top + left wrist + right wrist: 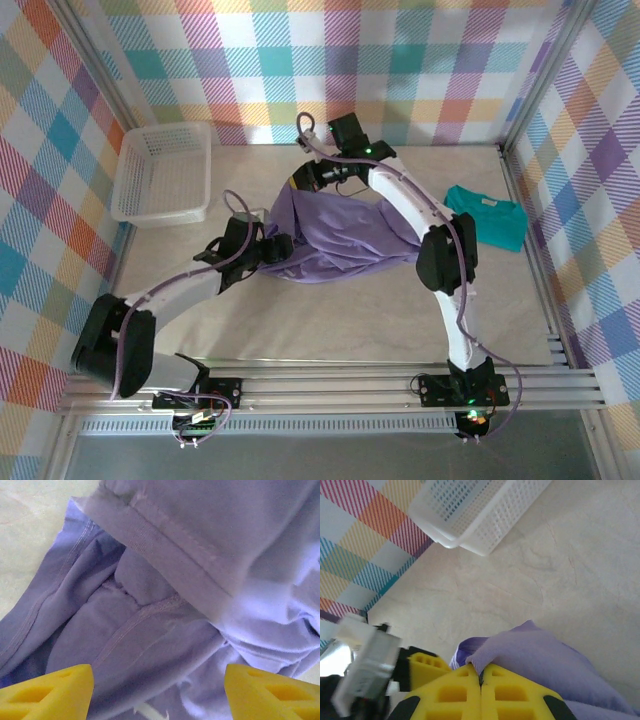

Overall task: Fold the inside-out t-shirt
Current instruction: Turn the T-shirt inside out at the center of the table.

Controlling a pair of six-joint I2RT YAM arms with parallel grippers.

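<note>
The inside-out t-shirt point(335, 240) is lavender and lies bunched in the middle of the table, seams outward. My right gripper point(300, 180) is shut on a fold at the shirt's far left edge and holds it raised. In the right wrist view the fingertips point(481, 672) pinch that fold of the t-shirt point(540, 655). My left gripper point(275, 248) is at the shirt's left side. In the left wrist view it point(160, 695) is open, its yellow fingers point(50, 692) wide apart over the t-shirt's creased cloth and hems point(165, 580), with nothing clamped between them.
A white basket point(165, 170) stands at the far left, and the right wrist view has its corner point(480, 510). A smaller teal t-shirt point(488, 215) lies flat at the right. Bare tabletop point(330, 330) spreads in front of the shirt. Checked walls enclose three sides.
</note>
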